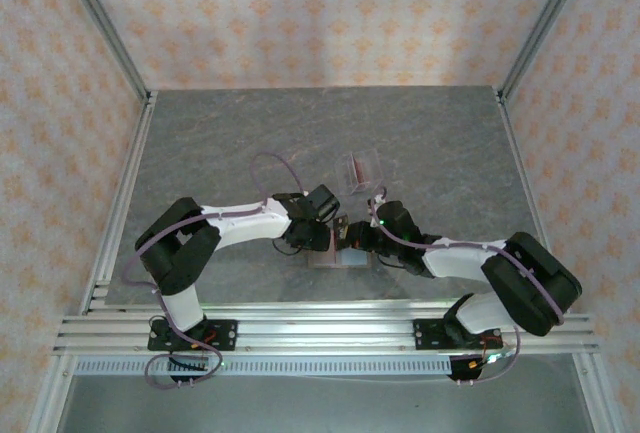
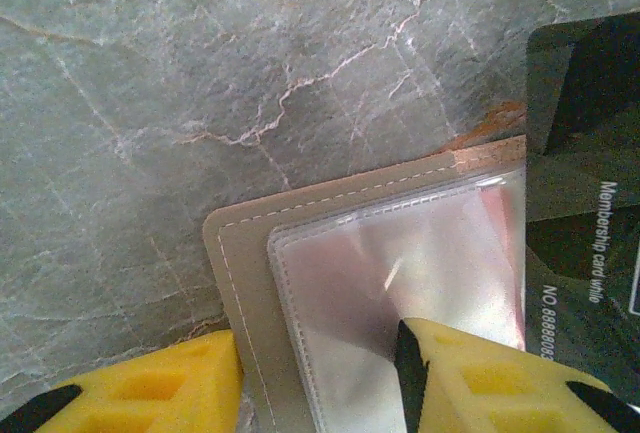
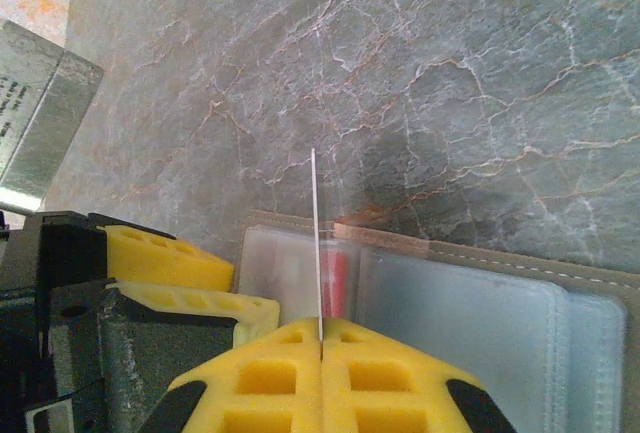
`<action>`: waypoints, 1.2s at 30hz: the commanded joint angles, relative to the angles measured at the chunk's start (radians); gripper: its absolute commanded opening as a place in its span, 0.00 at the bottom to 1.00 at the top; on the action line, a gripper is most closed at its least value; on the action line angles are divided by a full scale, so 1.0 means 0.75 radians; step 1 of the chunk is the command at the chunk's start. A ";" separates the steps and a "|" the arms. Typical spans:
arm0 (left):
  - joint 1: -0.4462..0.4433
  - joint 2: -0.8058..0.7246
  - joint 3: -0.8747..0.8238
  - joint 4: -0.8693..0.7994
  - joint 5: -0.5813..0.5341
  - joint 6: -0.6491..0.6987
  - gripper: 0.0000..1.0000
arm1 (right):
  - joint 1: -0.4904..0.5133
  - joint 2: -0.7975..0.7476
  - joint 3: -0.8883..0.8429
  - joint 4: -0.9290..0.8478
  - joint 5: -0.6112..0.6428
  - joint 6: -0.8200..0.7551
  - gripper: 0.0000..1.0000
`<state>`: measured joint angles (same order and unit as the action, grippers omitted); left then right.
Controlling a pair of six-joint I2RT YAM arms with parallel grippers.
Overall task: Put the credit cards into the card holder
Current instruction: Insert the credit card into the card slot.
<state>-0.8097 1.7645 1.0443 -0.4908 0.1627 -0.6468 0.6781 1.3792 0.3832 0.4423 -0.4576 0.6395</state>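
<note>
Right tool, pressed together on a thin, stiff card held on edge over the card holder: a tan, stitched wallet with glossy clear sleeves, open on the marbled bench. Left tool, spread, straddles its corner. Risk: the card misses the limp sleeve mouth and shoves the holder.

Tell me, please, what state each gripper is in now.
Left gripper: open, straddling the edge of the tan-brown folding wallet.
Right gripper: closed, holding a thin dark rigid card.
</note>
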 commanded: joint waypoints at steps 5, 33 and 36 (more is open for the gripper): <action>-0.024 0.014 -0.052 -0.052 -0.035 -0.015 0.42 | 0.008 0.051 0.002 0.066 -0.039 0.022 0.00; -0.027 -0.001 -0.075 -0.055 -0.041 -0.025 0.39 | -0.033 0.089 0.017 0.146 -0.084 0.075 0.00; -0.027 -0.005 -0.077 -0.057 -0.042 -0.026 0.39 | -0.034 0.113 0.010 0.165 -0.089 0.080 0.00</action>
<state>-0.8120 1.7493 1.0252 -0.4744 0.1486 -0.6575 0.6575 1.4479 0.3840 0.5186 -0.5076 0.6895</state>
